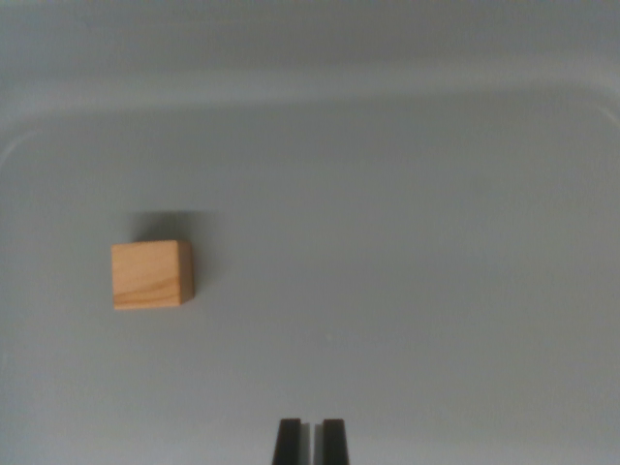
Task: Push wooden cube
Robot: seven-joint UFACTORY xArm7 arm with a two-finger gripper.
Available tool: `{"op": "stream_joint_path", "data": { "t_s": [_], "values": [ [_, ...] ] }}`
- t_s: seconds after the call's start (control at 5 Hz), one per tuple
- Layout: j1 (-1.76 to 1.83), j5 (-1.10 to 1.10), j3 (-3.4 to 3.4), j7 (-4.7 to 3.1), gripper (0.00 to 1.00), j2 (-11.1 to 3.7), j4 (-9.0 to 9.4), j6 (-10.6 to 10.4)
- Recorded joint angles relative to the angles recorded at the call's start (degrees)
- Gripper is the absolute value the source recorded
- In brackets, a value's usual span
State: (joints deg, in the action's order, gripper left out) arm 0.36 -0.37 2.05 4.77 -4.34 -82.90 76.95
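The wrist view looks down on a pale grey tray [407,242] with a raised rim. The far rim runs across the top of the view and curves down at both upper corners; the side walls show faintly near the left and right edges. The near edge cannot be seen.

One wooden cube [148,275] rests on the tray floor, in the wrist view's left half, a little below the middle. Its top face and a narrow strip of its right side are visible, and its edges lie roughly square to the far rim. It stands clear of every wall, nearer to the left wall than to the right. Bare floor stretches all around it, widest to its right and toward the far rim.

One gripper [311,441] shows at the bottom centre: two dark fingertips [289,442] pressed nearly together, only a thin light slit between them, clasping nothing. It sits well apart from the cube, below and to the right of it.
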Motion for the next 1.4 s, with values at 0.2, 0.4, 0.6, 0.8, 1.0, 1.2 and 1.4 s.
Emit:
{"op": "stream_joint_path", "data": {
  "t_s": [0.2,0.4,0.6,0.8,1.0,1.2,1.4],
  "values": [
    [0.0,0.0,0.0,0.0,0.0,0.0,0.0,0.0],
    [0.37,0.0,0.31,0.41,0.0,-0.79,1.69,-2.42],
    [0.37,0.0,0.31,0.41,0.0,-0.79,1.69,-2.42],
    [0.76,0.01,0.63,0.84,0.0,-1.62,3.46,-4.95],
    [0.76,0.01,0.63,0.84,0.0,-1.62,3.46,-4.95],
    [1.17,0.01,0.96,1.28,0.0,-2.47,5.29,-7.58],
    [1.17,0.01,0.96,1.28,0.0,-2.47,5.29,-7.58]
  ]
}}
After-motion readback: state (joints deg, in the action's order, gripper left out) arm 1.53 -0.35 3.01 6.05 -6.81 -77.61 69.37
